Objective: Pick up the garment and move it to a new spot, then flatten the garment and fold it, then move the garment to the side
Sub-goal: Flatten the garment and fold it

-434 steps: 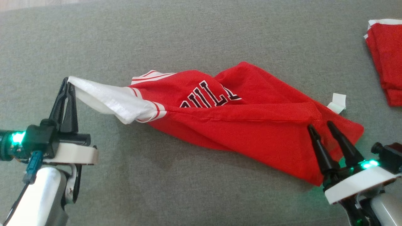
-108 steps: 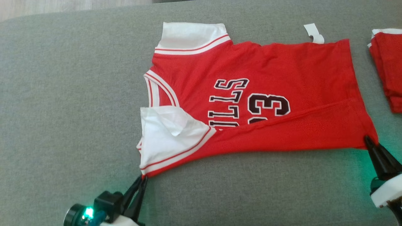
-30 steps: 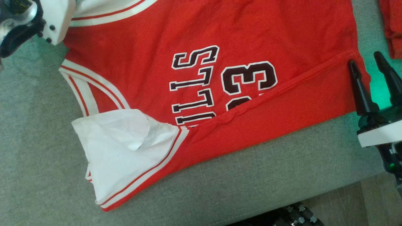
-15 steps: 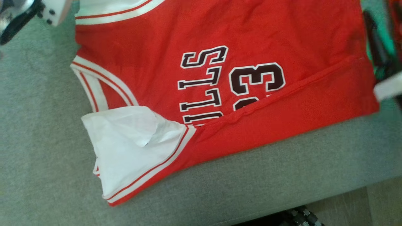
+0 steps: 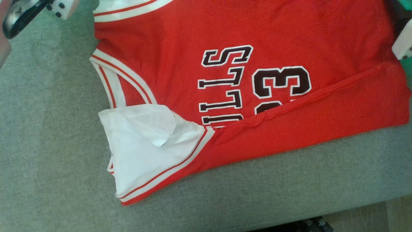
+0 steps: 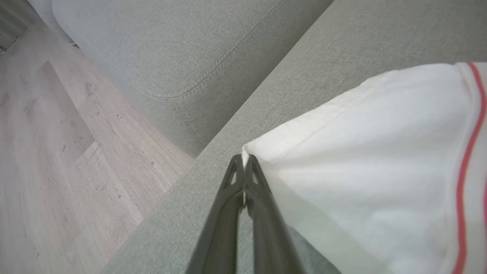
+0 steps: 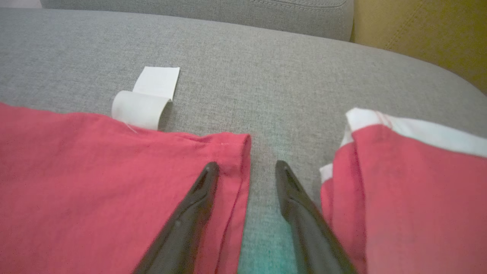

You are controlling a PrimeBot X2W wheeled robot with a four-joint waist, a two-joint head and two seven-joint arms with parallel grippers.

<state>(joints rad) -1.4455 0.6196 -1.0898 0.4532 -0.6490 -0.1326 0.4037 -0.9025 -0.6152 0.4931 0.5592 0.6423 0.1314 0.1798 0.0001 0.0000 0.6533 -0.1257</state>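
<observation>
The red jersey [image 5: 244, 64] with black and white lettering lies spread on the grey sofa seat [image 5: 48, 129]. Its near edge is folded over, and the near white sleeve [image 5: 145, 145] is crumpled. My left gripper [image 6: 243, 161] is shut on the corner of the far white sleeve [image 6: 361, 152]; its white wrist [image 5: 62, 6] shows at the head view's top left. My right gripper [image 7: 245, 167] is open at the far hem corner [image 7: 228, 152]: one finger [image 7: 207, 175] rests on the red cloth, the other [image 7: 283, 175] over bare seat. Its wrist [image 5: 402, 42] sits at the head view's right edge.
A second folded red and white garment [image 7: 411, 182] lies just right of my right gripper. A white label [image 7: 146, 97] sticks out from the jersey's far edge. The seat's front edge [image 5: 354, 199] drops to wooden floor [image 5: 396, 216]. Another sofa cushion [image 6: 171, 49] and floor [image 6: 57, 133] lie beyond the left gripper.
My right gripper, still open, has moved along the hem from the folded near part to the far corner. The head view has shifted a little; the jersey itself lies as before.
</observation>
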